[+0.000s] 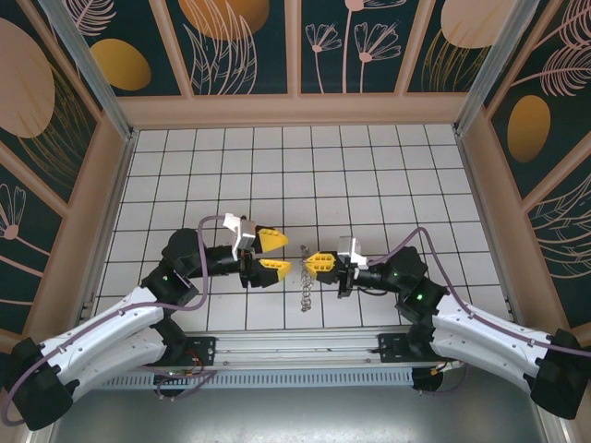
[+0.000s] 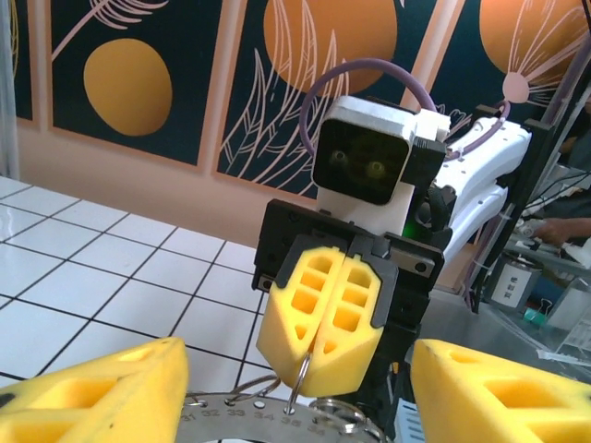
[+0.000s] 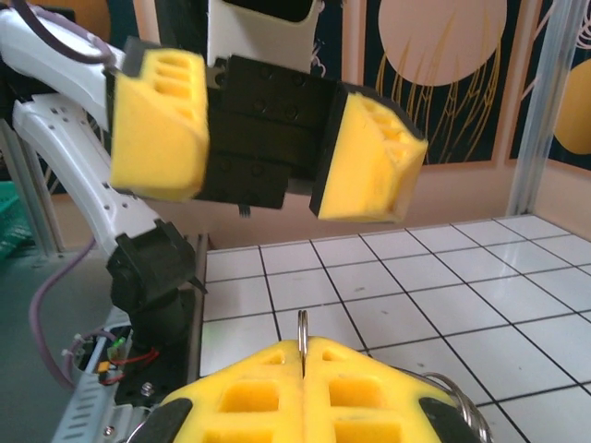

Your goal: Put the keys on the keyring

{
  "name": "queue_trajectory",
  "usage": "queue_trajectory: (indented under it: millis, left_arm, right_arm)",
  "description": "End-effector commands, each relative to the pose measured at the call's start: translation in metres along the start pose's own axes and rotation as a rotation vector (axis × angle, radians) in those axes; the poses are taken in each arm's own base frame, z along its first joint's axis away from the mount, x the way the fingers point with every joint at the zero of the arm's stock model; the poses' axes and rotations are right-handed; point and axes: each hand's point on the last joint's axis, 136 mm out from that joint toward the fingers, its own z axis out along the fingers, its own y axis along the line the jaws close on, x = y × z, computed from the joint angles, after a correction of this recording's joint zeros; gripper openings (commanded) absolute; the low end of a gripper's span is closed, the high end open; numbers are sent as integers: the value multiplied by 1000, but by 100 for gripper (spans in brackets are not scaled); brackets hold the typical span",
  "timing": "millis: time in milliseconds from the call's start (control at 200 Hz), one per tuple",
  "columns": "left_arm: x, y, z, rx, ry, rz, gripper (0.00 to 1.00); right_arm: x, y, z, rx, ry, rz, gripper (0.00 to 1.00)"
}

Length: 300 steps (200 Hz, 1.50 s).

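My right gripper (image 1: 315, 263) is shut on the keyring (image 3: 301, 329), a thin silvery split ring that stands edge-on out of its yellow fingertips. In the left wrist view the same ring (image 2: 306, 371) passes through a hole in a flat silvery plate (image 2: 242, 413) with numbered holes, and more rings hang from that plate. From above, this bunch (image 1: 307, 293) dangles below the right gripper. My left gripper (image 1: 273, 253) faces it a short way off, open, its fingers (image 3: 159, 125) spread wide with nothing between them. The keys are hidden.
The white tiled floor (image 1: 369, 175) stretches behind both grippers, enclosed by patterned walls (image 1: 249, 46). A metal rail (image 1: 295, 346) with the arm bases runs along the near edge. Purple cables (image 1: 208, 226) loop off each wrist.
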Motion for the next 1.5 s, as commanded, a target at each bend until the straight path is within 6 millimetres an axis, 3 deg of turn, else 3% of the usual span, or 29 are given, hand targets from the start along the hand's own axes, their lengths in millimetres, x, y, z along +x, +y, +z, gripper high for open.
queue_trajectory:
  millis: [0,145,530,711,911,1146,1356,1496]
  left_arm:
    - [-9,-5,5,10,-13,71,61]
    - [2,-6,15,14,36,77,54]
    - [14,-8,24,29,91,90,37]
    - [18,-7,26,26,108,90,22]
    - [22,-9,28,37,121,92,18]
    - [28,-8,30,38,140,87,0]
    - [23,-3,27,-7,139,98,0]
    - [28,14,26,-105,203,100,0]
  right_arm:
    - [-43,12,-5,-67,-136,-30,0]
    - [-50,15,-6,-96,-148,-22,0]
    - [-45,15,-4,-106,-123,4,0]
    - [-47,17,-5,-115,-134,4,0]
    - [-44,14,-5,-99,-132,10,0]
    - [-42,11,-5,-81,-128,17,0]
    - [-32,3,-4,-31,-67,26,0]
    - [-19,-6,-4,53,60,21,24]
